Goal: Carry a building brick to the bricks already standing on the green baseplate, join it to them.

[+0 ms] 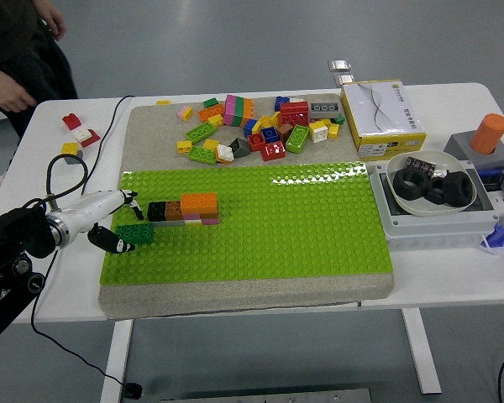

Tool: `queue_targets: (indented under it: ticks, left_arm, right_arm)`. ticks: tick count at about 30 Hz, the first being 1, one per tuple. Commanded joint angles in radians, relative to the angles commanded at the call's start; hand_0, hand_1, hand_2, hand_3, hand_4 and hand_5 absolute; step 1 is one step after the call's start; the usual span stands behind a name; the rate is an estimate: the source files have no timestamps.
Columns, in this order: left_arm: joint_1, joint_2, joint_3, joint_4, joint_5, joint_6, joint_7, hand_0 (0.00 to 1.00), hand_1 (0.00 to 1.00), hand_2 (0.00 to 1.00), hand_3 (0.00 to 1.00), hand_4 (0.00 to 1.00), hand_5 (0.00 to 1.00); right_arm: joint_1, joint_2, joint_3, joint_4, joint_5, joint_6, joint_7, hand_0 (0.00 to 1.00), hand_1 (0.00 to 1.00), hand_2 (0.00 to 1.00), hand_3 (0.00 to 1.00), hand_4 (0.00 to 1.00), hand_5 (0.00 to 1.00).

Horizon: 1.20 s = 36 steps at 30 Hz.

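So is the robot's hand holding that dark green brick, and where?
Yes, it seems so. The left hand pinches the dark green brick at its left end, thumb below and fingers above, on the green baseplate.

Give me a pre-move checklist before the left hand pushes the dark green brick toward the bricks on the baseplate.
1. Brick in reach: ok. The left hand is at the dark green brick, thumb tip touching its left end.
2. Firm grasp: cannot tell. The fingers lie above the brick; no closed grip shows.
3. Target present: ok. The brick row, topped by an orange brick, stands on the green baseplate.
4. Gap to target: not ok yet. The dark green brick sits apart, below and left of the row.
5. Path free: ok. Only bare studs lie between them.
6. Bystander: ok. The person stands beyond the table's far left corner.
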Motion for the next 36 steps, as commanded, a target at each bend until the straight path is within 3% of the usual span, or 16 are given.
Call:
queue_targets:
  ticks: [1,6,7,12,13,18,19,36]
  left_arm:
    - [-0.001,-0.002,-0.001,0.004,-0.006,-0.003,0.003,0.998,0.99,0.949,0.6,0.828,0.166]
    - [-0.003,-0.007,-0.008,0.023,-0.018,-0.009,0.008,0.998,0.99,0.949,0.6,0.828,0.166]
    - [-0.003,-0.007,-0.009,0.026,-0.018,-0.009,0.008,0.998,0.98,0.936,0.583,0.768,0.139]
    - [-0.003,-0.007,-0.011,0.036,-0.018,-0.005,0.005,0.998,0.98,0.936,0.583,0.768,0.139]
    - [-0.003,-0.008,-0.011,0.037,-0.018,-0.005,0.004,0.998,0.97,0.927,0.559,0.705,0.103]
    - [-0.001,-0.011,-0.01,0.043,-0.022,-0.003,0.002,0.998,0.97,0.927,0.559,0.705,0.103]
    - [0.0,-0.012,-0.009,0.043,-0.022,-0.003,0.003,0.998,0.958,0.908,0.53,0.654,0.054]
    - [0.016,-0.016,-0.023,0.039,-0.026,0.012,-0.02,0.998,0.944,0.888,0.506,0.735,0.021]
  right_arm:
    - [0.0,0.0,0.001,0.0,0.0,0.0,0.0,0.697,0.666,0.718,0.775,0.818,0.998]
    - [-0.001,0.0,0.0,0.0,0.003,-0.001,-0.001,0.697,0.666,0.718,0.775,0.818,0.998]
    - [-0.001,0.0,0.0,0.0,0.003,-0.001,-0.001,0.698,0.666,0.718,0.775,0.818,0.998]
    - [-0.001,0.001,0.004,0.0,0.002,-0.002,-0.002,0.698,0.666,0.718,0.775,0.818,0.998]
    - [-0.001,0.001,0.004,0.0,0.002,-0.002,-0.002,0.698,0.665,0.719,0.775,0.819,0.998]
    - [-0.001,0.001,0.011,0.0,-0.001,-0.002,-0.002,0.698,0.665,0.719,0.775,0.819,0.998]
    - [-0.001,0.001,0.012,0.0,-0.003,-0.002,-0.002,0.699,0.665,0.718,0.775,0.821,0.998]
    - [-0.002,0.0,0.049,0.0,-0.039,0.001,-0.001,0.699,0.665,0.718,0.774,0.834,0.998]
